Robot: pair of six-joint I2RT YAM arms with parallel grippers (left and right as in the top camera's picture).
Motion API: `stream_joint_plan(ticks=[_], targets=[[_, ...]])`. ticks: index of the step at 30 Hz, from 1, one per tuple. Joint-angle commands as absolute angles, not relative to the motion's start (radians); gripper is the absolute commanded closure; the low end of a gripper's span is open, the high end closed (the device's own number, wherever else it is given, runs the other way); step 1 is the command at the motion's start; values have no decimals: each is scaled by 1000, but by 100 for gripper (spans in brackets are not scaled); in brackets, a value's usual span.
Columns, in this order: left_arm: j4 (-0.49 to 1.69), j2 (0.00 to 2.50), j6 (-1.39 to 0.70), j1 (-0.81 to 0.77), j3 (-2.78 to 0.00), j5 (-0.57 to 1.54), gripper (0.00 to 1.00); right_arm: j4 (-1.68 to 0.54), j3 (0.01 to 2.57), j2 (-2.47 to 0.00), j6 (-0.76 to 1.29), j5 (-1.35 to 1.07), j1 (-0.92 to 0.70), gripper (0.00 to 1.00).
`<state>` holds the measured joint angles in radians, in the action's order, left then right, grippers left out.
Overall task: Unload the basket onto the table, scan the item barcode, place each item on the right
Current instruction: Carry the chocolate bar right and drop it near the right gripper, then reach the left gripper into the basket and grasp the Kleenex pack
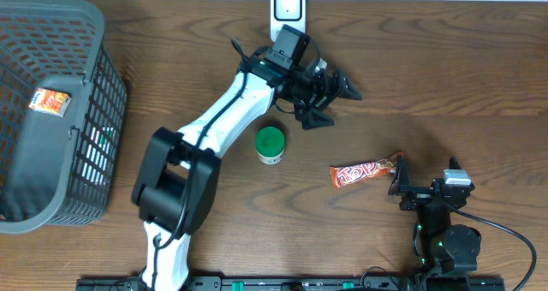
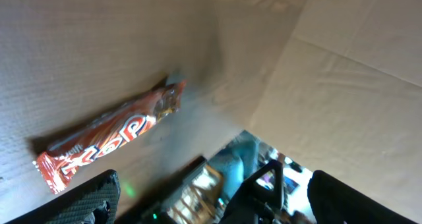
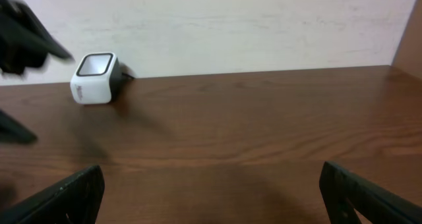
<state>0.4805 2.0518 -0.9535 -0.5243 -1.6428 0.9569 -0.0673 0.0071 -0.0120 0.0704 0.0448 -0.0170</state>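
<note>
- A robotics lab bench dressed as a shop checkout.
- A white barcode scanner [image 1: 288,6] stands on a wooden table [image 1: 445,77] against a plain pale wall [image 3: 231,20].
- Shop goods — a grey plastic shopping basket [image 1: 90,145] and a wrapped snack bar [image 1: 364,172].
- A robot arm [image 1: 227,111] reaches over the table.

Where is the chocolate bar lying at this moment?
In the overhead view, the chocolate bar lies right of centre, between the green-lidded jar and the right gripper.

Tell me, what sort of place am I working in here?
Probably a mock shop checkout on a wooden table: a white barcode scanner at the back edge, a grey shopping basket on the left, and a wrapped candy bar lying loose.
</note>
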Motion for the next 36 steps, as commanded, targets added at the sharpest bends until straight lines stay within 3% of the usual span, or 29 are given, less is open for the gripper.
stream_joint_plan(ticks=[1, 5, 10, 18, 22, 26, 36], targets=[[511, 1854, -827, -522, -1661, 785, 9, -71, 6, -5, 62, 54, -13, 1], [715, 1634, -672, -503, -1725, 255, 8, -71, 6, -5, 62, 54, -13, 1], [883, 1402, -632, -355, -1765, -164, 8, -71, 6, -5, 62, 54, -13, 1], [966, 1258, -645, 302, -1765, -24, 8, -71, 6, -5, 62, 54, -13, 1], [964, 1327, -614, 524, -1765, 8, 7, -71, 6, -5, 62, 54, -13, 1], [963, 1448, -633, 594, -1765, -7, 8, -71, 6, -5, 62, 54, -13, 1], [865, 1819, -670, 576, -1765, -144, 7, -71, 6, -5, 62, 54, -13, 1]])
